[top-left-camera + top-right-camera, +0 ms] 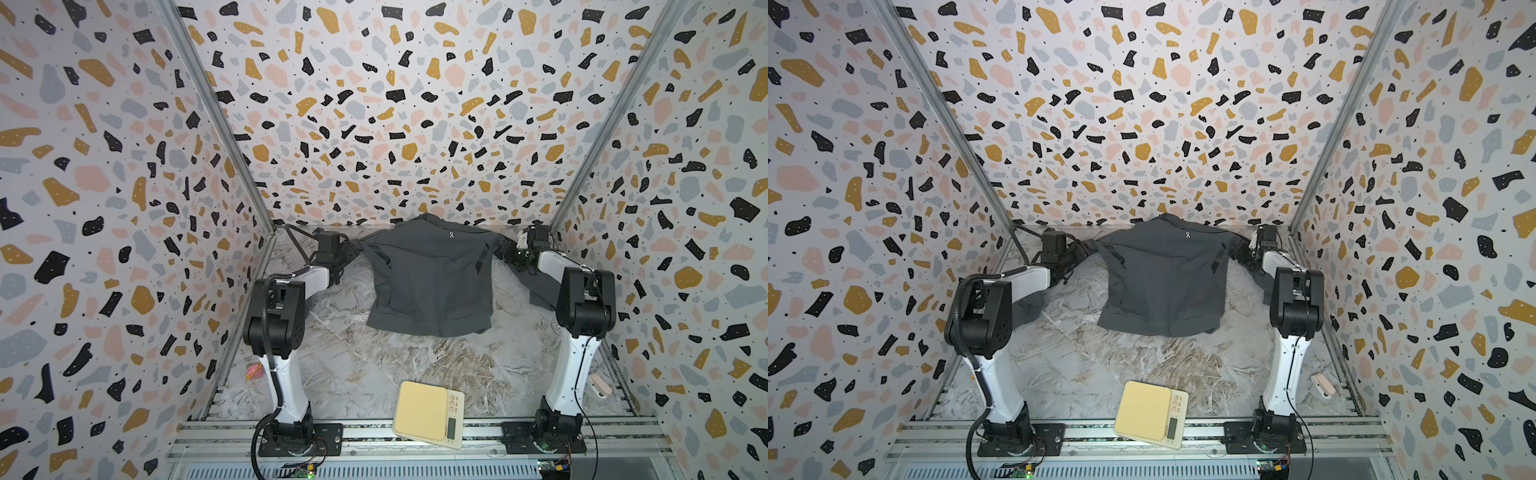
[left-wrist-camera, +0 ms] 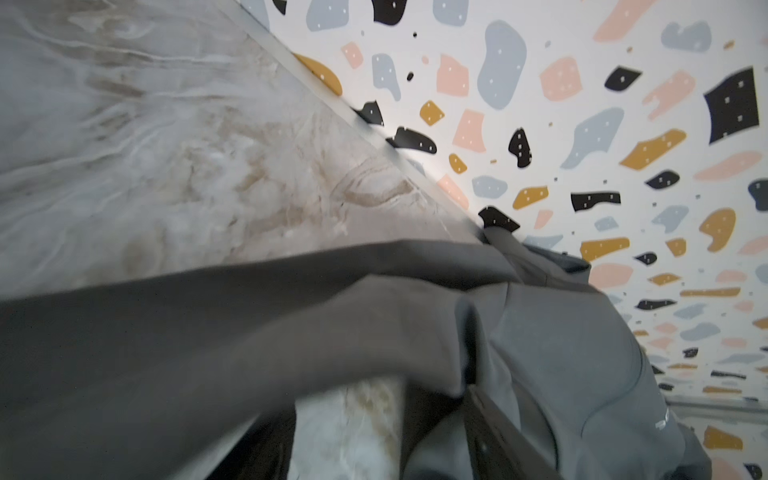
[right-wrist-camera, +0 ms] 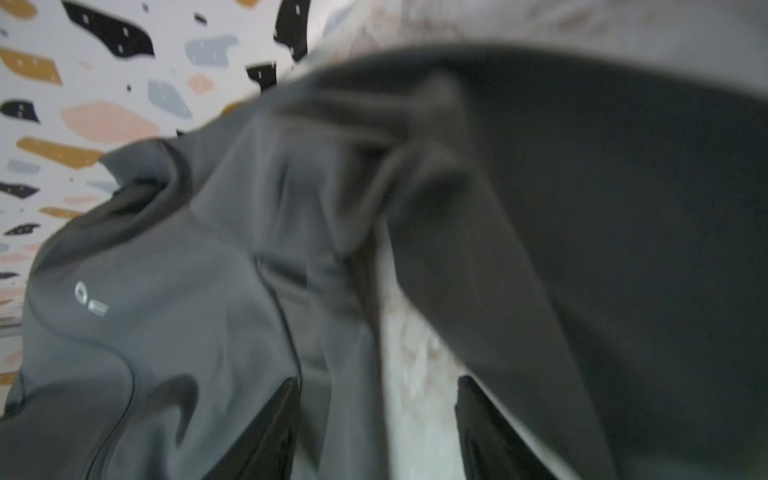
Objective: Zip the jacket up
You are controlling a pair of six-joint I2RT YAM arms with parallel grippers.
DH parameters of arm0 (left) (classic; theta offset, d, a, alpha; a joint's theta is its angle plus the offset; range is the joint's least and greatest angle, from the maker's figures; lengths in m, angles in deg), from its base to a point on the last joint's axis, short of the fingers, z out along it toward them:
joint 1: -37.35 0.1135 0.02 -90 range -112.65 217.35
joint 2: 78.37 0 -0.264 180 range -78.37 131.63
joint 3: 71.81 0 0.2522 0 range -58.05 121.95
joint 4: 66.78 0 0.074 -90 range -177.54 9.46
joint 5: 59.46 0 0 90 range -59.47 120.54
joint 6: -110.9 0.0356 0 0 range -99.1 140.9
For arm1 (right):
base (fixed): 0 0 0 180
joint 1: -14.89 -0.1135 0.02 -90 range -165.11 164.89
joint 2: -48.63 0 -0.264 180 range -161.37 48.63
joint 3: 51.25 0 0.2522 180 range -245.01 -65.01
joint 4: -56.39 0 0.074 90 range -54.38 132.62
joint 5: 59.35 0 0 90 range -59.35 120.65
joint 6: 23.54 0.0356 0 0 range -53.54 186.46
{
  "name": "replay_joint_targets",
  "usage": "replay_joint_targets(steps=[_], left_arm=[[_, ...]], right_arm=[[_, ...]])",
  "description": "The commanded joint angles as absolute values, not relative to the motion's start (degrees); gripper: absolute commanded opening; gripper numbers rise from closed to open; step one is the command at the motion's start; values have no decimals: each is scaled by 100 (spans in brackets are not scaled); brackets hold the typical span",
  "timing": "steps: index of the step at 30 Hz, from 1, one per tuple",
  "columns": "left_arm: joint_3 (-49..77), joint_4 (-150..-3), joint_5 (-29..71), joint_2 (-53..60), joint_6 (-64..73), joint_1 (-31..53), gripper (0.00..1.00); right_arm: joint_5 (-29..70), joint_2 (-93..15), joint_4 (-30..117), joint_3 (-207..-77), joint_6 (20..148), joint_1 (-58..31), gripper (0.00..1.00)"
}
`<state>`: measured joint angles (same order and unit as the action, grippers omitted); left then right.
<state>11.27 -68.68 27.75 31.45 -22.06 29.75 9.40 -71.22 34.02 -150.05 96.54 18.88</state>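
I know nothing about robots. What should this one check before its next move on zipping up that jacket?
1. Jacket lying front up, logo showing: ok.
2. Zip slider found: cannot tell.
3. Left hand open: ok.
4. Right hand open: ok.
5. Sleeves clear of the arms: not ok, they trail beside or under them.
6. Scale apart from the jacket: ok.

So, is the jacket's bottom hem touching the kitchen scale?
Apart. In both top views a broad stretch of bare marble table lies between the jacket hem and the scale.
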Motion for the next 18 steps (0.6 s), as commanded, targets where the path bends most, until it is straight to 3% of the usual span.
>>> replay_joint_targets(steps=[1, 10, 18], left_arm=[[544, -7434, 2655, 2364, -1925, 2556, 67], [-1262, -7499, 2783, 769, -2312, 1493, 68], [-1300, -7601, 2554, 1329, -2269, 1409, 68]], right_arm=[[746, -6010, 3115, -14202, 9539, 1590, 63], [1053, -4168, 2609, -11871, 9302, 857, 64], [1054, -3555, 2796, -10738, 9397, 736, 61]])
